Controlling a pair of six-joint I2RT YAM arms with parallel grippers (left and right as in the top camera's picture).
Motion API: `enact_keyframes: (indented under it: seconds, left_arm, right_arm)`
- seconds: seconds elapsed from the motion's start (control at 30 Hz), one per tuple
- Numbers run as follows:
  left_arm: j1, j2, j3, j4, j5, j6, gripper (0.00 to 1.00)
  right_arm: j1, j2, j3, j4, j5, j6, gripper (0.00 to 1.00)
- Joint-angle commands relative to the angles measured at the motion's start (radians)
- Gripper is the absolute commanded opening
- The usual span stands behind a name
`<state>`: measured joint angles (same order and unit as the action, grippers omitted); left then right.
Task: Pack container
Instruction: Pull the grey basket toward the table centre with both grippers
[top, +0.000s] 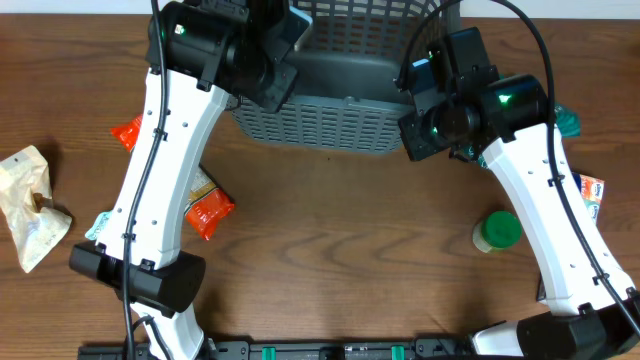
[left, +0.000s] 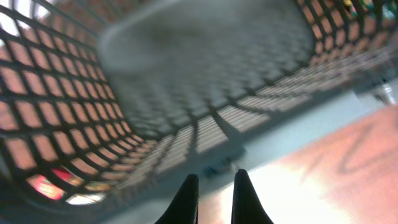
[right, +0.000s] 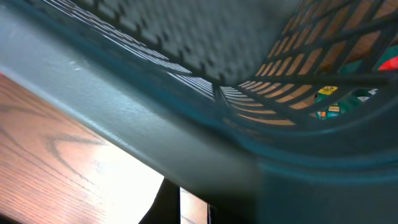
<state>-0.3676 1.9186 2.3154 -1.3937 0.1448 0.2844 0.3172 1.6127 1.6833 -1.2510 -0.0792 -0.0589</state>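
The container (top: 340, 95) stands at the upper middle of the frame and looks empty where it shows. The left gripper (left: 214, 193) and right gripper (right: 179, 208) are shut at its left and right ends, apparently holding nothing. Better to back off the rim before reaching for the orange packet (top: 210, 212).

The container (top: 320, 125) is a large dark grey plastic basket, rectangular, with slotted lattice walls, a smooth solid base (top: 345, 72) and a thick rim (right: 124, 124). It sits on the wooden table at the far middle edge, its long side facing the near edge. It looks empty, though the close views are blurred. It may be tipped slightly, since the near wall's outer face shows from above.
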Motion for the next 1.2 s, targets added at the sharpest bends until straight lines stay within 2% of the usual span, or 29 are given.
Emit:
enact_keyframes:
  seconds: [0.0, 0.23, 0.33, 0.43, 0.9, 1.17]
  left_arm:
    - [0.002, -0.007, -0.009, 0.025, -0.053, -0.007, 0.06]
    - [0.006, 0.013, -0.009, 0.095, -0.089, 0.014, 0.06]
    - [0.019, 0.043, -0.009, 0.096, -0.089, -0.022, 0.06]
    - [0.038, 0.079, -0.010, 0.078, -0.085, -0.063, 0.06]
    - [0.048, 0.106, -0.010, -0.072, -0.085, -0.077, 0.06]
    - [0.048, 0.106, -0.010, -0.048, -0.086, -0.080, 0.06]
  right_arm:
    - [-0.011, 0.000, 0.014, -0.002, 0.012, 0.014, 0.01]
    - [-0.011, 0.000, 0.014, -0.014, 0.012, 0.014, 0.01]
    - [-0.011, 0.000, 0.014, -0.021, 0.012, 0.014, 0.01]
    - [-0.011, 0.000, 0.014, -0.021, 0.012, 0.014, 0.01]
    - [-0.011, 0.000, 0.014, -0.011, 0.083, 0.062, 0.01]
    - [-0.011, 0.000, 0.014, -0.006, 0.082, 0.062, 0.01]
